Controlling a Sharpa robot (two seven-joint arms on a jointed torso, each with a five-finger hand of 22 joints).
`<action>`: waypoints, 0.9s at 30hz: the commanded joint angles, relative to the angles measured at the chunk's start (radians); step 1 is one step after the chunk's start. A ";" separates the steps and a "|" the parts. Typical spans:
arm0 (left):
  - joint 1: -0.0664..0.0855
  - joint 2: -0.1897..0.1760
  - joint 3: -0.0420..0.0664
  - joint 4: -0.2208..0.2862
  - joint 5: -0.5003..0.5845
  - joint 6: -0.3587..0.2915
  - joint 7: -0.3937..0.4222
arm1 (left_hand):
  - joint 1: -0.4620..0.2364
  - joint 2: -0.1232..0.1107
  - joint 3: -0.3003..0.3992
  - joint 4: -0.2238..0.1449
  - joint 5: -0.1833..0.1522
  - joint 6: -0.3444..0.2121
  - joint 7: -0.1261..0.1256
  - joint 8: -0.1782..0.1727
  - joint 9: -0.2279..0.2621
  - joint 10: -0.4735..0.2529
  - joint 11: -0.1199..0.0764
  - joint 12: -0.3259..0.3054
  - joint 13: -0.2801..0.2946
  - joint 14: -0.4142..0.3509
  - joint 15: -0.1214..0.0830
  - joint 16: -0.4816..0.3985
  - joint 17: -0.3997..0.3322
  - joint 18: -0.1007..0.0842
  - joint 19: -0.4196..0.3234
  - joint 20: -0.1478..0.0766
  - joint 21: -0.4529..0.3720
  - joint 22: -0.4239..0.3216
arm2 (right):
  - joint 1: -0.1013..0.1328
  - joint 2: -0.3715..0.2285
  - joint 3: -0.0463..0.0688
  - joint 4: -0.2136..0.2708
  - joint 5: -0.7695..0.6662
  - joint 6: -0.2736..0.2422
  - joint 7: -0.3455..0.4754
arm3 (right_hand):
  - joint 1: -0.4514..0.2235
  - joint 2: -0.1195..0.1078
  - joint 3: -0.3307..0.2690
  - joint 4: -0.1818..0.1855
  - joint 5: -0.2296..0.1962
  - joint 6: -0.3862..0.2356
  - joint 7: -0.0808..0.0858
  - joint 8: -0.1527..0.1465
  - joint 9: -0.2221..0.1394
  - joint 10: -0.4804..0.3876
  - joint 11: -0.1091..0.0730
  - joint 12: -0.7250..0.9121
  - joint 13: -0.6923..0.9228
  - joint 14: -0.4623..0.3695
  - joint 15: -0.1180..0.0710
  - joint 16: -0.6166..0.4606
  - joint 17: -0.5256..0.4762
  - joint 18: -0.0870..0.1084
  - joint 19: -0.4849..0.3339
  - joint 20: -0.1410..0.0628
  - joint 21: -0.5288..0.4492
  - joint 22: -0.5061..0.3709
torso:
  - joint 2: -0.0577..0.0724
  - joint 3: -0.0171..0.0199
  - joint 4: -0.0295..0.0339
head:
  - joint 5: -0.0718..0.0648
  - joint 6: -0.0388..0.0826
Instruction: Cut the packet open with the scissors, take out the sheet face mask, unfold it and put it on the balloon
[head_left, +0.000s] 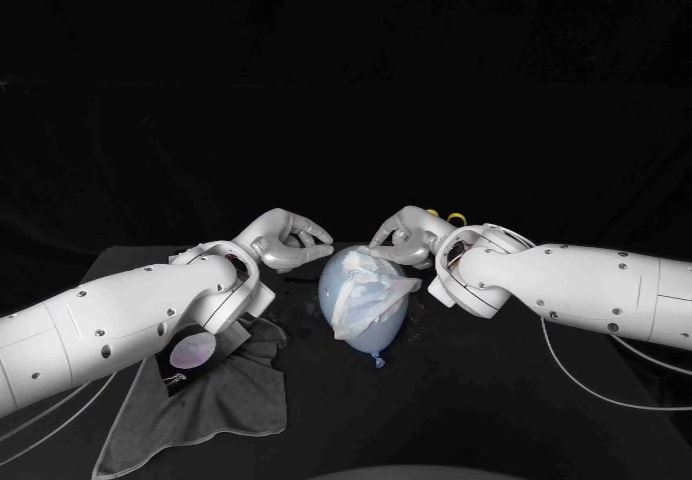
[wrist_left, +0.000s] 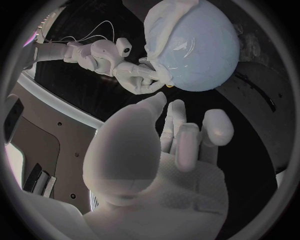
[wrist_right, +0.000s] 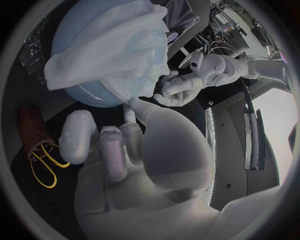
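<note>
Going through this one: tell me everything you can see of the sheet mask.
The sheet mask is a thin white sheet, opened out but rumpled, with folds and a bunched edge. It lies draped over one side of the pale blue balloon, leaving the rest bare. The right hand has fingertips at its edge. The left hand is close, and contact is unclear.

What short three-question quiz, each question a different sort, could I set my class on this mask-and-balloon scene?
1. True or false: the sheet face mask is draped on the balloon.
2. The scissors have handles that are: A yellow, B red, C green.
3. On which side of the balloon, the robot's left or right, lies the grey cloth?
Key: 1 true; 2 A; 3 left.
</note>
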 joint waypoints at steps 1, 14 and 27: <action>0.000 0.000 0.002 0.002 0.012 0.008 0.003 | 0.009 0.000 0.000 0.007 -0.001 0.010 0.001 -0.005 0.002 -0.006 -0.002 0.005 0.001 0.006 -0.003 0.006 0.001 -0.019 0.007 0.002 0.005 0.001 | -0.002 0.003 0.000 -0.003 -0.042 0.017 -0.014 | 0.016 0.013 0.015 -0.011 -0.005 0.018 -0.008 0.024 0.015 0.036 -0.010 0.028 0.163 0.104 -0.015 0.004 0.262 -0.011 0.002 -0.013 0.006 0.066 | 0.000 0.0001 0.0001 | 0.001 -0.002; 0.000 -0.002 0.002 0.001 0.022 0.012 0.003 | 0.011 0.002 0.001 0.008 -0.001 0.012 0.000 -0.004 0.003 -0.008 -0.003 0.005 0.002 0.006 -0.003 0.006 0.001 -0.018 0.006 0.002 0.005 -0.001 | -0.005 -0.004 0.000 0.003 -0.047 -0.082 0.027 | -0.009 0.006 0.080 -0.052 -0.005 0.018 -0.024 0.106 0.073 0.094 -0.027 0.082 0.237 0.104 -0.032 0.004 0.263 -0.014 0.008 -0.032 0.015 0.077 | -0.001 0.0004 -0.0009 | -0.004 -0.006; 0.000 -0.003 0.002 -0.003 0.031 0.016 0.005 | 0.013 0.005 0.003 0.010 -0.001 0.015 0.000 -0.004 0.004 -0.013 -0.003 0.003 0.002 0.006 -0.003 0.005 0.000 -0.018 0.005 0.001 0.005 -0.002 | -0.006 -0.021 0.000 -0.005 -0.026 -0.169 0.050 | -0.022 0.003 0.100 -0.060 -0.005 0.013 -0.027 0.122 0.087 0.097 -0.029 0.084 0.240 0.104 -0.034 0.004 0.263 -0.015 0.010 -0.035 0.019 0.081 | 0.000 0.0003 -0.0010 | -0.013 -0.006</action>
